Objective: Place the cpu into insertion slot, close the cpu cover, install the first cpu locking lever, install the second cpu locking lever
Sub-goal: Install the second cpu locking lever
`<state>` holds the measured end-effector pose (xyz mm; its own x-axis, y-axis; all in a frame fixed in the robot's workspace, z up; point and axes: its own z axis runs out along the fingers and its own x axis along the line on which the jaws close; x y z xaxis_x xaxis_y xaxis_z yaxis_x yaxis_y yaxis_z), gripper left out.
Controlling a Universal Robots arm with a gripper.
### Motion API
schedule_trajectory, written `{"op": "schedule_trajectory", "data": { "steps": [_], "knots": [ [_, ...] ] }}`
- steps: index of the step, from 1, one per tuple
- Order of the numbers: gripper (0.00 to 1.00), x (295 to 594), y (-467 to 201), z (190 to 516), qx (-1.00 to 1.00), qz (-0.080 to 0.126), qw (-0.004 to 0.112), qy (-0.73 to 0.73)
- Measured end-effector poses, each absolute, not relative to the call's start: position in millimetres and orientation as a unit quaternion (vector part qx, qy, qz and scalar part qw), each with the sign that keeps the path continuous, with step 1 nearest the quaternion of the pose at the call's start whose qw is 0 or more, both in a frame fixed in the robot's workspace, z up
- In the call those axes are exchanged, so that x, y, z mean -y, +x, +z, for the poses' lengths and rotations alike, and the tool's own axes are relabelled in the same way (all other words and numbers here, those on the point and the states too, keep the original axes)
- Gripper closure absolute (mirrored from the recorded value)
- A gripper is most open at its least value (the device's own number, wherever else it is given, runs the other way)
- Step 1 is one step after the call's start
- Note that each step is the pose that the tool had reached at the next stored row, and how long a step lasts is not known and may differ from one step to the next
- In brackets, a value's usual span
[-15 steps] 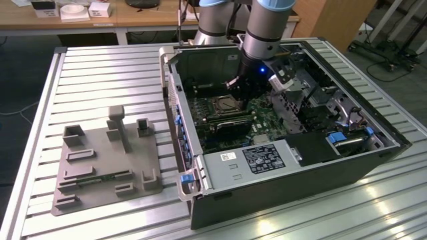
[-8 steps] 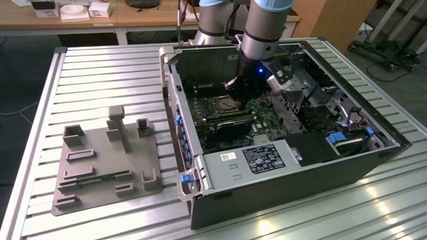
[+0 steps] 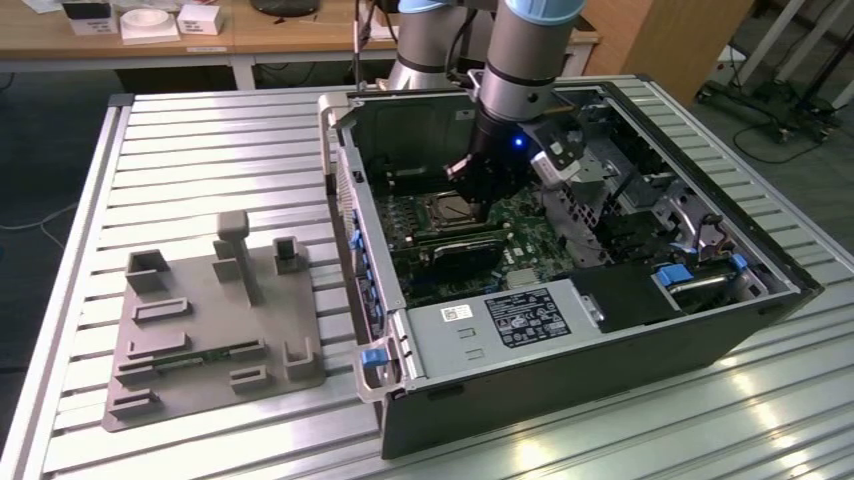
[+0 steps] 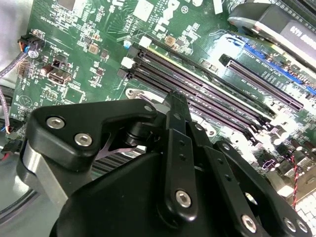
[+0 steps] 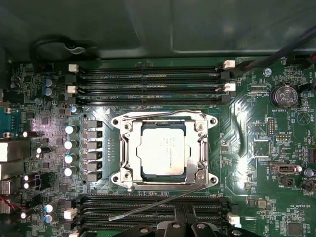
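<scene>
The cpu (image 5: 163, 149), a silvery square chip, lies in the insertion slot (image 5: 126, 148) on the green board. The cpu cover (image 5: 202, 148), a metal frame, lies flat around it. One locking lever (image 5: 158, 115) runs along the socket's edge by the memory slots. The other lever (image 5: 158, 203), a thin metal rod, sticks out at a slant over the opposite memory slots. My gripper (image 5: 186, 226) is shut, empty, just beyond that slanted rod. In the exterior view the gripper (image 3: 470, 185) hangs inside the case above the insertion slot (image 3: 454, 208). The second wrist view has the gripper (image 4: 176, 101) over the board.
The open computer case (image 3: 400, 400) lies on a slatted metal table (image 3: 200, 140). A grey power supply box (image 3: 501, 320) sits at its near end, cables and drive bays (image 3: 627, 190) on the exterior view's right. A grey fixture plate (image 3: 214, 320) lies on the exterior view's left.
</scene>
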<state>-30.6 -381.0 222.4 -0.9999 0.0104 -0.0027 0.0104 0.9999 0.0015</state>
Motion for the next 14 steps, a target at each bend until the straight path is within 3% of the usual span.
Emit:
{"op": "schedule_trajectory", "data": {
  "steps": [14],
  "knots": [
    [0.90, 381.0, -31.1, 222.2, -1.000, 0.001, 0.001, 0.005]
  ]
}}
